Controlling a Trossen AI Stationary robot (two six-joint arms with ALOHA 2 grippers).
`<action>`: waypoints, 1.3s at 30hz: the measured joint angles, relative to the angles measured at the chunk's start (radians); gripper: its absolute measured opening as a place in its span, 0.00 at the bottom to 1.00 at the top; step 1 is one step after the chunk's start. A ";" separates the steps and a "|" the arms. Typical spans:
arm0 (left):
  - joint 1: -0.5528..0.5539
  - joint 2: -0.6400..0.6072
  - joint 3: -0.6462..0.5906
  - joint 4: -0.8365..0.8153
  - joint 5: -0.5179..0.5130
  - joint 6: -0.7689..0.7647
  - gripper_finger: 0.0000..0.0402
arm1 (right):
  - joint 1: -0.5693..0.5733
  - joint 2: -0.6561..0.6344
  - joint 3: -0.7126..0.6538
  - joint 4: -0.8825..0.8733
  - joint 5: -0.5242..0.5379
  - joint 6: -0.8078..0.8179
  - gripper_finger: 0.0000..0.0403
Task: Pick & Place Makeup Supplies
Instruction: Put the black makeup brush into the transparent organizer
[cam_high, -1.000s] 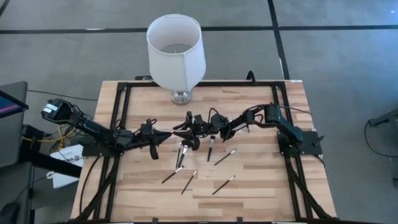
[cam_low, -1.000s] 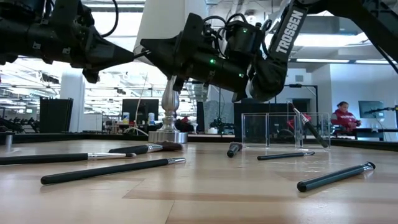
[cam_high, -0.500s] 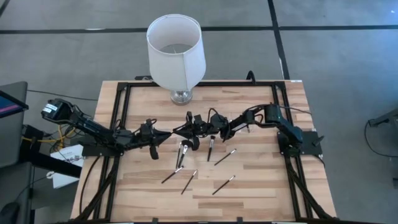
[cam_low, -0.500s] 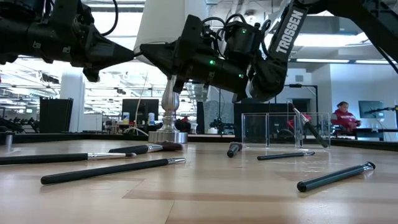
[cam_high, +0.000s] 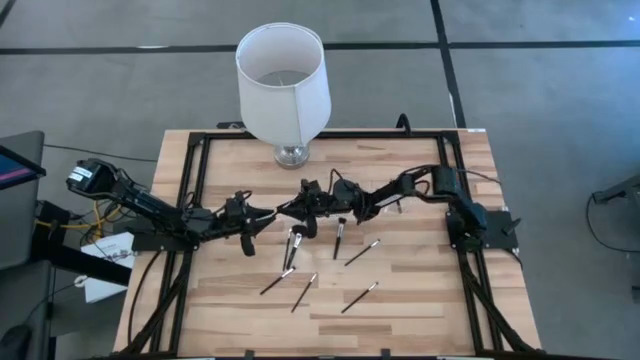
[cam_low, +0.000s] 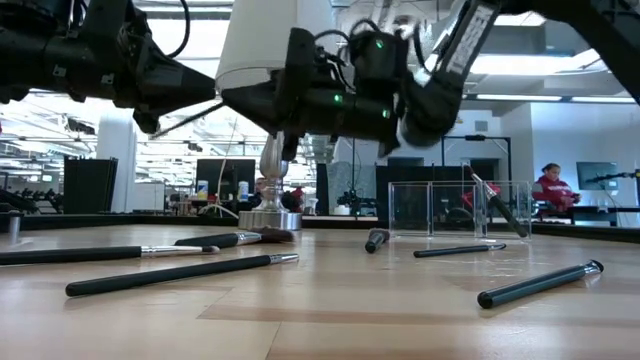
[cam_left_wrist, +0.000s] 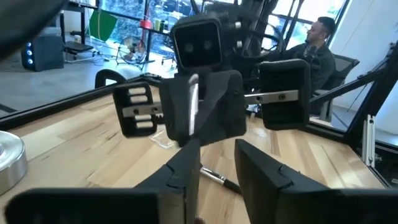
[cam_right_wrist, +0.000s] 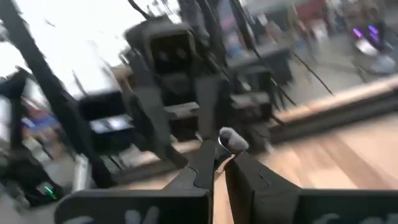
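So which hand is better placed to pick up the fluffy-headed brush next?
Probably the left. The left hand is open and holds nothing, and it is near the fluffy-headed brush. The right hand is equally near but shut on a thin brush.

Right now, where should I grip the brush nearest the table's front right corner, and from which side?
Grip the brush at mid-handle, coming straight down from above and closing across the shaft. It lies flat and diagonal on the table, thin, with bare wood on both sides; a sideways approach would probably just roll it.
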 joint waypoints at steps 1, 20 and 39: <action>0.000 0.000 0.000 0.003 -0.001 0.000 0.25 | 0.000 -0.035 0.000 -0.087 0.023 -0.028 0.02; 0.001 -0.001 0.000 0.010 -0.004 -0.001 0.26 | 0.120 -0.674 0.001 -1.696 0.892 0.116 0.03; 0.001 0.002 0.000 -0.030 0.004 -0.140 0.26 | 0.033 -0.473 0.000 -1.708 0.816 0.216 0.12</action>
